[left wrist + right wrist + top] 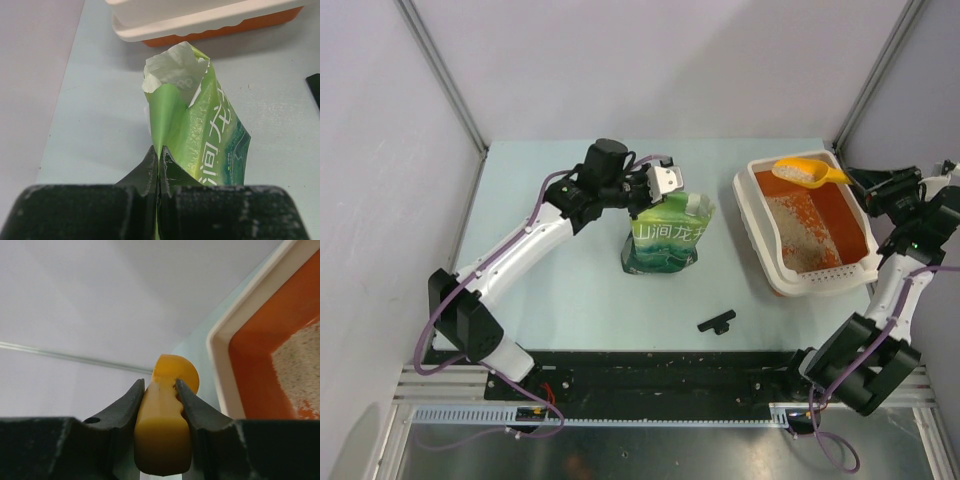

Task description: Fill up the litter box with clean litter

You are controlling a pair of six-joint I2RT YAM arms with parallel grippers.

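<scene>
The litter box, a white tray with an orange inside, stands at the right of the table; pale beige clean litter covers part of its floor. It also shows in the right wrist view with litter. My right gripper is shut on the handle of an orange scoop that holds some litter above the box's far end; the handle sits between its fingers. My left gripper is shut on the top edge of the green litter bag, which stands upright with its mouth torn open.
A small black clip lies on the table near the front, between the bag and the box. The box's rim lies just beyond the bag in the left wrist view. Grey walls enclose the table on three sides.
</scene>
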